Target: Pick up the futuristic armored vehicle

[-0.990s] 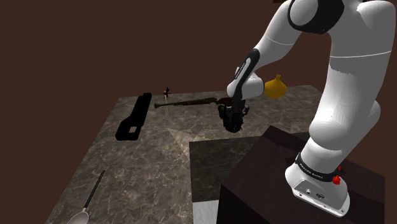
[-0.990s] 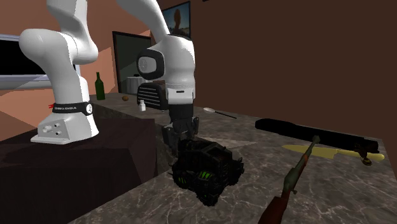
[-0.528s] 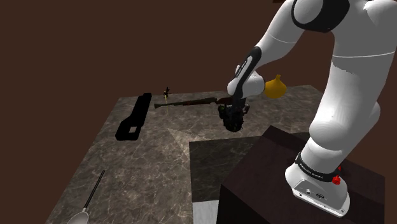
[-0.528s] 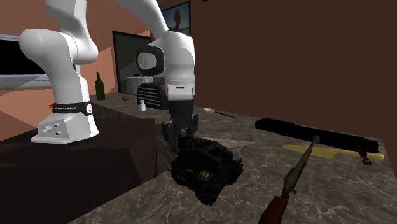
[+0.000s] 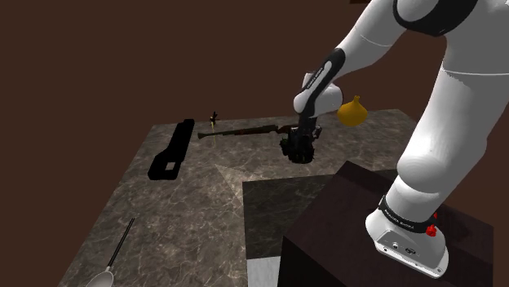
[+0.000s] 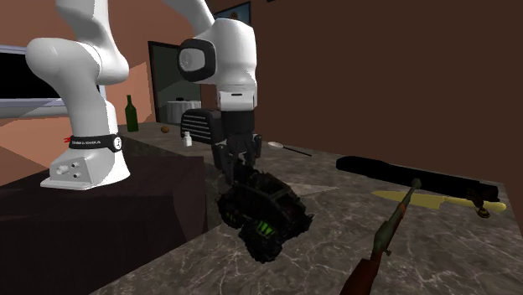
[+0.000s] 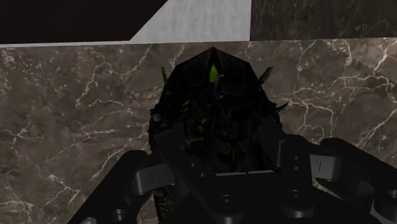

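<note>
The gripper (image 6: 239, 170) has its fingers (image 7: 153, 179) clamped on the black vehicle (image 6: 261, 211) with green marks. It grips the vehicle at one end, so it hangs tilted just over the marble desk (image 6: 469, 251). Its lower wheels may be touching the desk; the angle makes that hard to judge. The lift should go straight up and slowly, with a tight grip, clear of the rifle (image 6: 387, 228) lying nearby.

Black armored vehicle (image 6: 261, 214) (green markings), plainly tilted.
</note>
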You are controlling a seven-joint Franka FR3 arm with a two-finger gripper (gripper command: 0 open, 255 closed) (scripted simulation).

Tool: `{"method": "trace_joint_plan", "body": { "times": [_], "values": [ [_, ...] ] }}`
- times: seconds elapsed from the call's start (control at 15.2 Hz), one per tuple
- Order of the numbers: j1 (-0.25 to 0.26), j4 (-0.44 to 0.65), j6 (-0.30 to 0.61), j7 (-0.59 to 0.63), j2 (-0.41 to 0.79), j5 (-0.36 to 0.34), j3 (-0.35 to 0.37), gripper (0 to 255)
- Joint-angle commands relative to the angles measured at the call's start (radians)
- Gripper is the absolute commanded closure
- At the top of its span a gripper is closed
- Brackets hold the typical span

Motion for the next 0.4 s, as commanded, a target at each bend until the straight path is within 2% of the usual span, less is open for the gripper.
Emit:
{"method": "trace_joint_plan", "body": {
  "times": [0.0, 0.33],
  "values": [
    [0.001, -0.001, -0.029, 0.008, -0.031, -0.012, -0.005, 255],
    [0.003, 0.001, -0.073, 0.021, -0.075, -0.028, -0.009, 255]
  ]
}}
